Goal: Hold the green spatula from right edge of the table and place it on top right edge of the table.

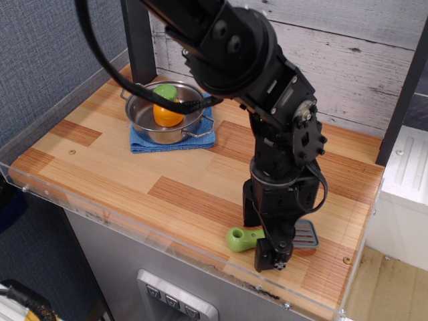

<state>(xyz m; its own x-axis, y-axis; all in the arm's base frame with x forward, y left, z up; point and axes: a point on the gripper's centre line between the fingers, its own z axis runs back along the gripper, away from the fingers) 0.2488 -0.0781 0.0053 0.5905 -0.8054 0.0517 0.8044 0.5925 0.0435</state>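
The green spatula (239,239) lies flat near the right front edge of the table (100,167), lime handle pointing left and grey slotted blade (307,234) pointing right. My gripper (261,235) is lowered over the spatula's neck, between handle and blade. One black finger (271,257) stands in front of the spatula and the other (249,212) behind it, with a gap between them wider than the handle. The jaws look open and astride the spatula. The neck itself is hidden by the gripper.
A steel pot (164,114) holding an orange toy vegetable with a green top (167,110) sits on a blue cloth (144,142) at the back left. A clear acrylic rim (134,231) runs along the front edge. A black post (138,40) stands behind the pot.
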